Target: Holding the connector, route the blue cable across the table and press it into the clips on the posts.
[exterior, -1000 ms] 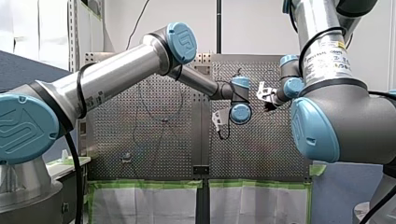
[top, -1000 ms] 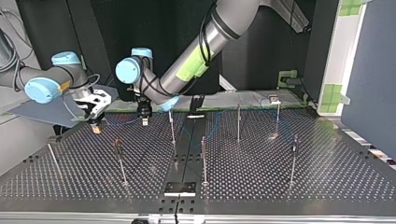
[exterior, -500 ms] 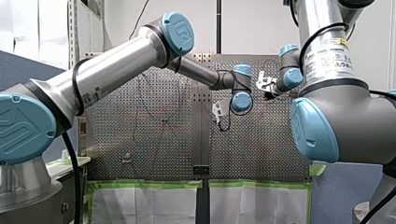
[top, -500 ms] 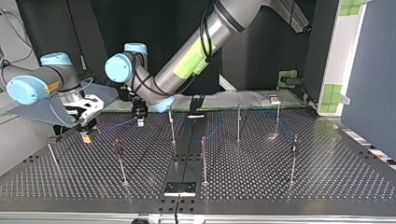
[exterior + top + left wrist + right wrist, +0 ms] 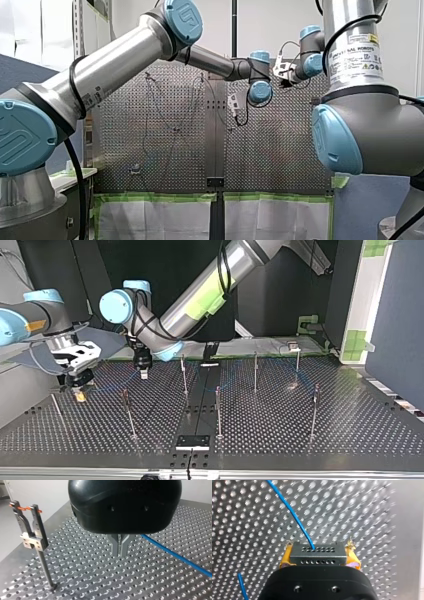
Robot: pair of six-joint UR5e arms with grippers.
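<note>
Top view, left to right: right pincer sits far left, yellow pads clamped on the connector, with the blue cable leaving its face. You've got a clip post near it, on the camera side. The left pincer comes next, fingers pressed together and gripping the cable. Another post stands close on its right, and more posts spread rightward. The bench is perforated metal with a dark plate at the near edge. Green tape marks the white panel at right.
</note>
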